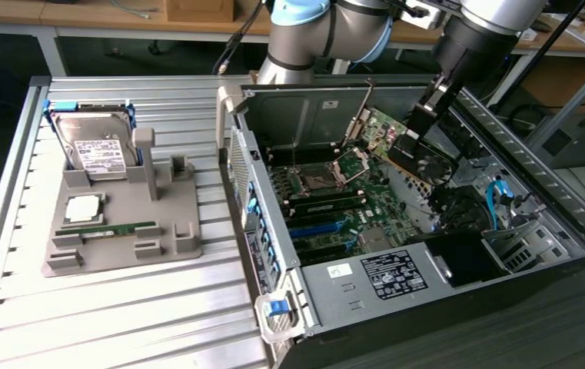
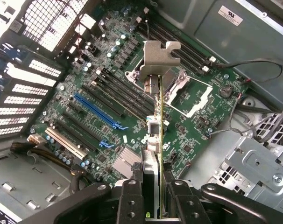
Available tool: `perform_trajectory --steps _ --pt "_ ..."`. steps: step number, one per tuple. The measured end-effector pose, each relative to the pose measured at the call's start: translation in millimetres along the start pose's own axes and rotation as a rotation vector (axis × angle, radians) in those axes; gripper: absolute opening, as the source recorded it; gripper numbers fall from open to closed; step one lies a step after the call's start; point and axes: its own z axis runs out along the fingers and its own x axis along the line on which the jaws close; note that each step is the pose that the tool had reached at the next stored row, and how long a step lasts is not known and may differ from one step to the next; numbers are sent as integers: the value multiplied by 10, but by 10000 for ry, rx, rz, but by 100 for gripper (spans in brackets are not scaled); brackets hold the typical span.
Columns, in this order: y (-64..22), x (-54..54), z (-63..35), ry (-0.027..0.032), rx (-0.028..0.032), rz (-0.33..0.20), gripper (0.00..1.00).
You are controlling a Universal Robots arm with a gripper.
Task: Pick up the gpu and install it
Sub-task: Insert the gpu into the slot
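The hand (image 2: pixel 153 189) is closed partway on the gpu (image 2: pixel 156 116). Its two black fingers (image 2: pixel 132 198) press the card's flat faces from either side, and the card stands on edge between them. In the wrist view the thin green board runs straight away from the hand and ends in its silver metal bracket (image 2: pixel 158 57), whose bent tab is at the far end. In the exterior view the hand (image 1: pixel 423 121) reaches down into the open computer case (image 1: pixel 271 254) and grips the gpu (image 1: pixel 390 140) near its dark fan end. The bracket end points toward the case's rear wall.

The card hangs in the air above the motherboard (image 2: pixel 109 93), touching nothing but the fingers. Beneath its edge lie the CPU socket (image 2: pixel 188 95) and the board around it. The blue expansion slot (image 2: pixel 97 112) and the black slots beside it sit off to one side, and nothing is plugged into them.

Outside the case, toward the exterior view's left, a grey holder tray (image 1: pixel 174 246) rests on the slatted metal surface (image 1: pixel 117 315). It carries a hard drive (image 1: pixel 98 146) standing upright, a processor chip (image 1: pixel 84 206) and a memory stick (image 1: pixel 108 228), all well apart from the arm.

Judging by this, the pickup is done: the card is off its stand and inside the case. The install is not, as the connector edge has not yet met a slot and the bracket is clear of the rear wall.
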Motion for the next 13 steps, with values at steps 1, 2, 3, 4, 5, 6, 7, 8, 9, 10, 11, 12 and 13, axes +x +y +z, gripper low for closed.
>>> perform_trajectory --steps 1,2,3,4,5,6,7,8,9,10,11,12,13 --pt "0 0 0 1 2 -39 27" --pt "0 0 0 3 3 -72 27" --pt "0 0 0 4 4 -105 27" --pt "0 0 0 6 6 -134 27" --pt "0 0 0 7 8 -171 27" --pt "0 0 0 8 9 -204 27" --pt "0 0 0 10 11 -246 27" --pt "0 0 0 11 13 -286 27" --pt "0 0 0 13 15 -335 27" --pt "0 0 0 15 17 -369 27" --pt "0 0 0 16 19 -411 27" --pt "0 0 0 18 20 -449 27" --pt "0 0 0 19 22 -484 27"
